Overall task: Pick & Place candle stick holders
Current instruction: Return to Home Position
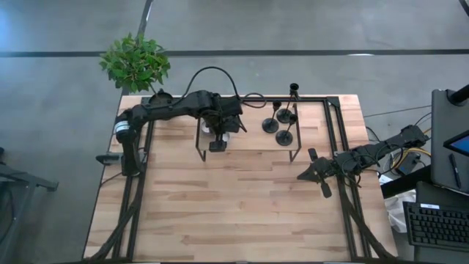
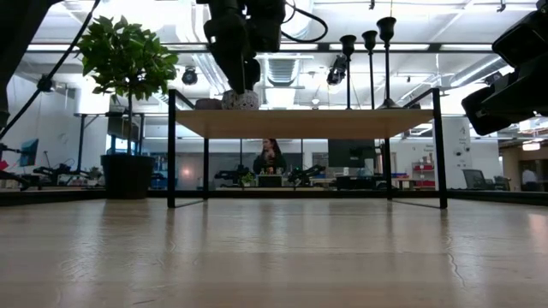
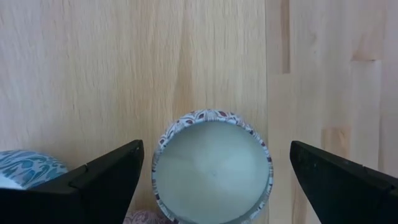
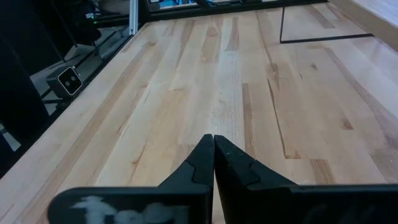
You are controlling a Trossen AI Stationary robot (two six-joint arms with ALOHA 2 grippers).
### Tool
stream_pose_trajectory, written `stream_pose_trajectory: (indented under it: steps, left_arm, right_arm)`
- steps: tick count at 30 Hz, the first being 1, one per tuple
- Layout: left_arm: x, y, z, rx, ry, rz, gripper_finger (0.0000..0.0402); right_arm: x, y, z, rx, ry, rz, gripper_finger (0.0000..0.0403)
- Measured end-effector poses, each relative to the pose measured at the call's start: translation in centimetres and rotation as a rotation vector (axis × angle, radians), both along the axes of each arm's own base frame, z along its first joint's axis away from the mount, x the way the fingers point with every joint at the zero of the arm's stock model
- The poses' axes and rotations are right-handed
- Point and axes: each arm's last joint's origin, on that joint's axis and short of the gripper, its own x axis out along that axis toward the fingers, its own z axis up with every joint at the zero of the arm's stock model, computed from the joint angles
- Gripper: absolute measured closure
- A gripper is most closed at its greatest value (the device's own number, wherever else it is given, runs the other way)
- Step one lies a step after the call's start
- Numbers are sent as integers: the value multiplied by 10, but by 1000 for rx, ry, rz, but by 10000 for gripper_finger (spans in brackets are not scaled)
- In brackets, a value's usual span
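Three black candle stick holders stand upright on their round bases at the right end of a raised wooden shelf; their tops show in the low view. My left gripper hangs open over the shelf's left end, pointing steeply down. Its fingers stand on either side of a round patterned tin without touching it. My right gripper waits shut near the table's right edge, holding nothing.
A blue patterned object lies on the shelf beside the tin. A potted green plant stands on the table's far left corner. The shelf's thin black legs reach the table. Bare wood fills the near half.
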Motion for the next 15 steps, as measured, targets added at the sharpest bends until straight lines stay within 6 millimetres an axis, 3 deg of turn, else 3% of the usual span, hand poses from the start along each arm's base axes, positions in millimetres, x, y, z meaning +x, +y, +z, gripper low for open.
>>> stream_pose_trajectory:
  steps: [7,15]
  left_arm:
    - [-4,-1,17,16,-13,-11,1]
    - [-13,-5,63,46,-96,-12,1]
  right_arm:
    - [0,0,0,0,0,0,394]
    - [0,0,0,0,0,0,394]
